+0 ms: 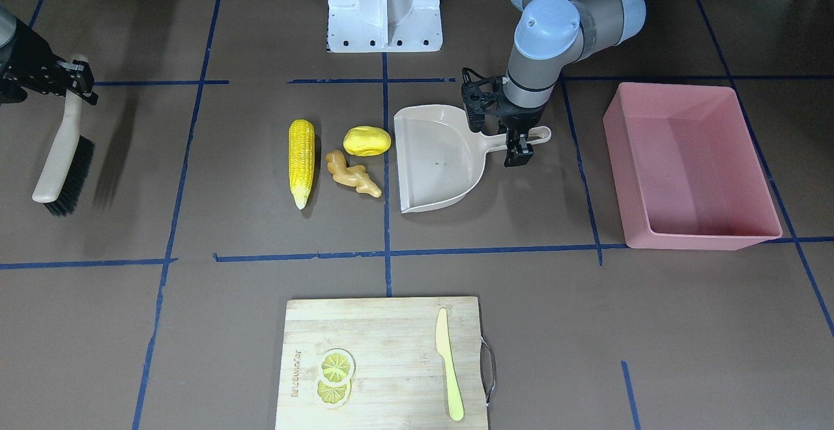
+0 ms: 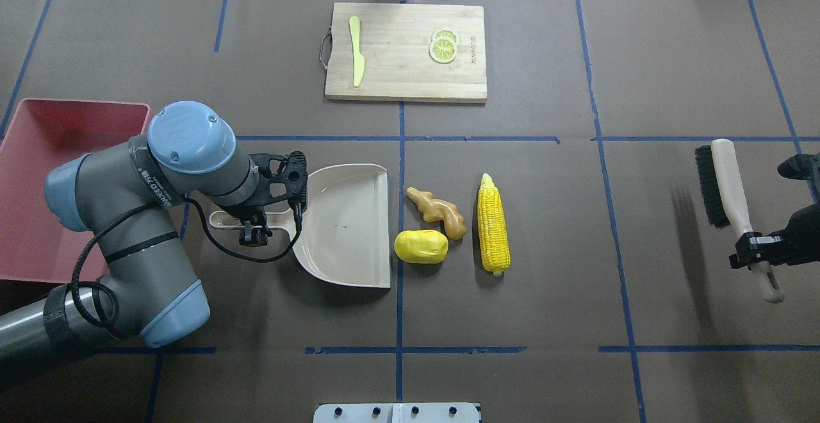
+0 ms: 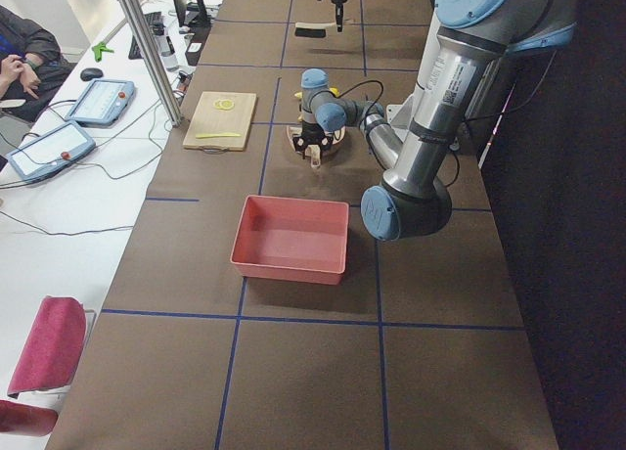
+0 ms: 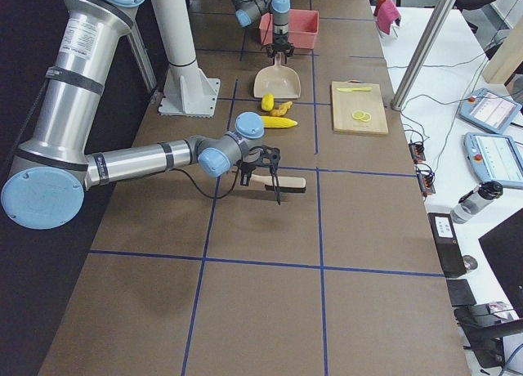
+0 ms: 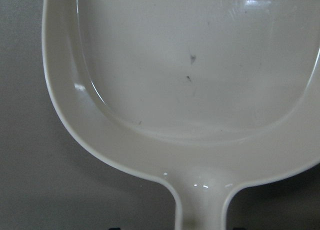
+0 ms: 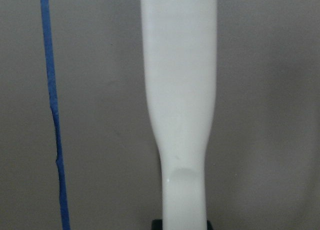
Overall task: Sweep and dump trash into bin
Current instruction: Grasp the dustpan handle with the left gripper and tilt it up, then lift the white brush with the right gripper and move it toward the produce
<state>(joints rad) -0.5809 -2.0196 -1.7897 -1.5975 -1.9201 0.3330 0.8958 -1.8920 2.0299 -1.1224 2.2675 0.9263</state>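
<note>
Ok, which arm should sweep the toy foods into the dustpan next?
Right: the right end effector holds the brush beyond the corn cob, opposite the dustpan mouth; the left end effector straddles the dustpan handle.

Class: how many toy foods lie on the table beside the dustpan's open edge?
3: the potato lump nearest the dustpan, the ginger root beside it, the corn cob farthest out. None seems hidden.

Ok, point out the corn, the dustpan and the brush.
corn (image 1: 301, 163): front-facing view, middle of the cob.
dustpan (image 2: 346, 231): overhead view, bare floor of the pan.
brush (image 2: 730, 182): overhead view, beige back beside the bristles.
</note>
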